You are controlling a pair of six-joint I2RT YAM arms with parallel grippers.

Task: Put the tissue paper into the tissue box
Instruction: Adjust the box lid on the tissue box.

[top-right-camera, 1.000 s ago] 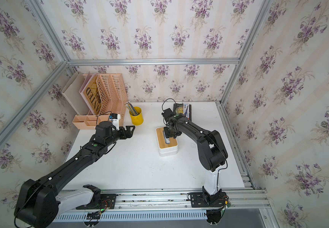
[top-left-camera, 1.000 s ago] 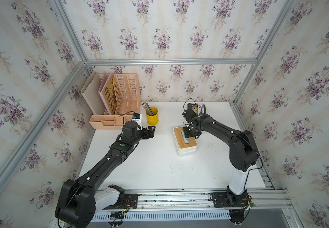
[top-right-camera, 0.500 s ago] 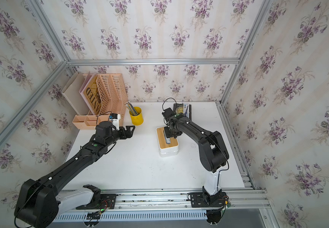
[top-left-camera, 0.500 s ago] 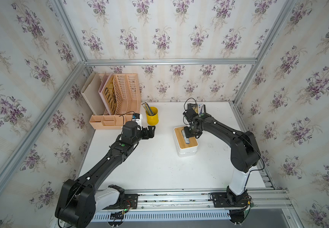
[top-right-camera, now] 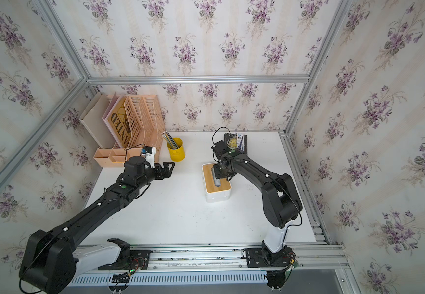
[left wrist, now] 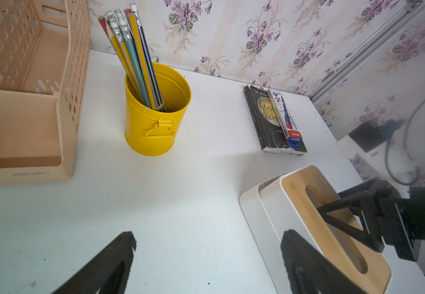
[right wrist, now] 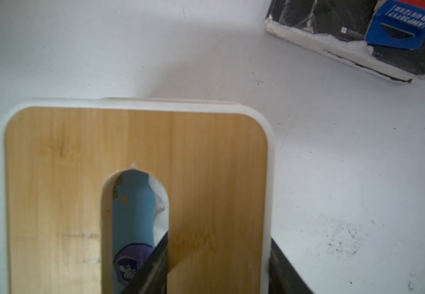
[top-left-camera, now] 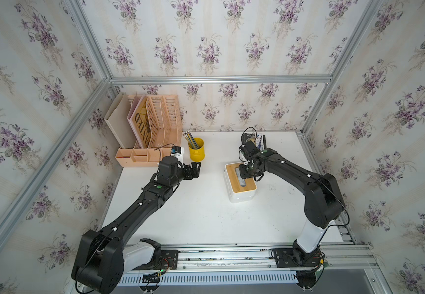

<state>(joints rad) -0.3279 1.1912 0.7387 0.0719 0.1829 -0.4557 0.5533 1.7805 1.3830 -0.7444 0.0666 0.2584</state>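
The tissue box [top-left-camera: 240, 198] [top-right-camera: 217, 196] is a white tub standing right of the table's centre. Its bamboo lid [right wrist: 61, 163] [left wrist: 298, 188] lies on top, slightly offset from the tub's rim. Through the lid's oblong slot the tissue paper [right wrist: 132, 211] shows inside: light-blue wrap, dark round logo, white tissue edge. My right gripper [right wrist: 219, 239] [top-left-camera: 247, 172] is shut on the lid, one finger down in the slot and the other outside the white rim. My left gripper [left wrist: 208, 235] [top-left-camera: 196, 168] hangs open and empty above bare table, left of the box.
A yellow cup [top-left-camera: 196, 149] [left wrist: 155, 119] of pencils stands behind my left gripper. Peach desk organisers [top-left-camera: 152, 127] fill the back left corner. A dark book [left wrist: 270, 127] with a narrow card packet [left wrist: 284, 117] on it lies at the back, behind the box.
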